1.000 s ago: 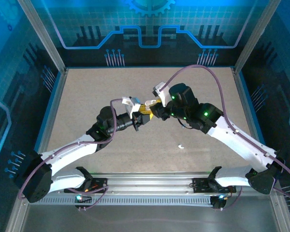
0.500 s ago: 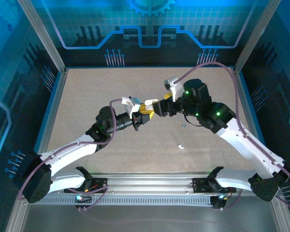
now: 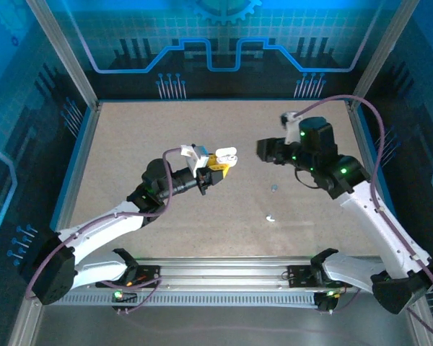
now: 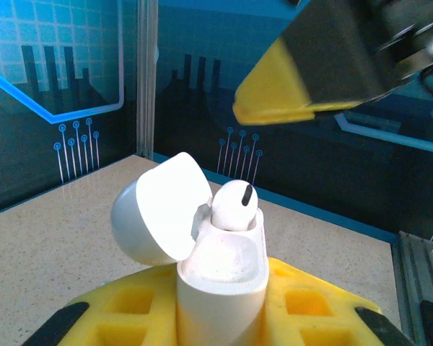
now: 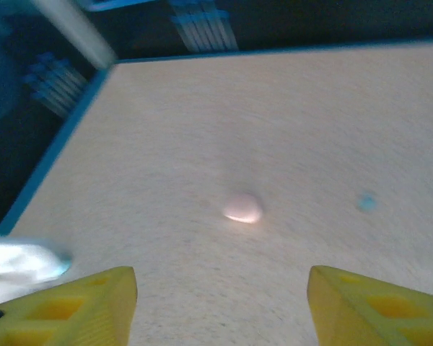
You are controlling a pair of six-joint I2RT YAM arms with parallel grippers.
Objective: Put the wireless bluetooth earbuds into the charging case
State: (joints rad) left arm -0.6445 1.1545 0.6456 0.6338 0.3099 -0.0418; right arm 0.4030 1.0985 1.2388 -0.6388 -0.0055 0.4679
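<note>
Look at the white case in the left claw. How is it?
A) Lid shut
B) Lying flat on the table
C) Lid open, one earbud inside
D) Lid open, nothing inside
C: the case held by the left claw has its lid flipped back, and one white earbud pokes up out of it.

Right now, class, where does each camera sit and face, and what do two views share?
Top external: above, behind the bases, looking down on the table, left arm and right arm.
Left wrist: faces the open charging case clamped between the left fingers.
Right wrist: looks down at the table past the open right fingers.
Shared: top and left wrist show the case.
</note>
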